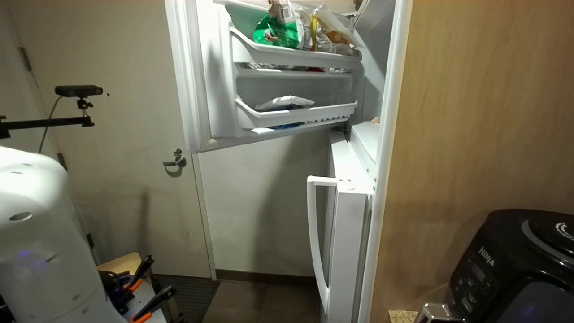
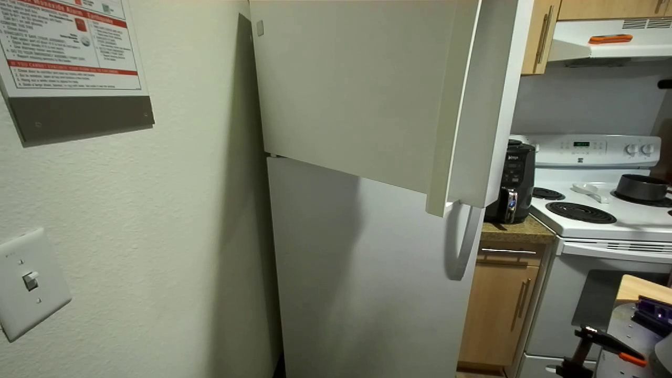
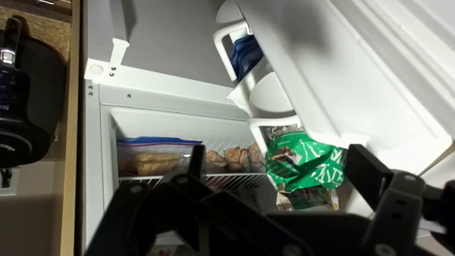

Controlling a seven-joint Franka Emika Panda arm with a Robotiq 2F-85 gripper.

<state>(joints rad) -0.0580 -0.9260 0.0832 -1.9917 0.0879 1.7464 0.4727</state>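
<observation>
My gripper [image 3: 278, 156] shows in the wrist view with its black fingers wide apart and nothing between them. It faces an open freezer compartment. A crumpled green bag [image 3: 307, 161] sits in the door's top bin, beyond the fingers and nearest the right one; it also shows in an exterior view [image 1: 280, 32]. No contact with it can be made out. A zip bag with a blue top edge [image 3: 158, 156] and several wrapped orange-brown pieces [image 3: 236, 160] lie on the wire shelf [image 3: 231, 181] inside, beyond the left finger. Neither exterior view shows the gripper.
The freezer door [image 1: 219, 80] [image 2: 357, 94] stands open, with bins holding a white packet [image 1: 287, 102] and other bags. The lower fridge door [image 2: 362, 262] is shut. A wooden panel [image 1: 448, 134] and a black air fryer [image 1: 506, 269] stand beside the fridge. My white arm [image 1: 36, 233] is opposite.
</observation>
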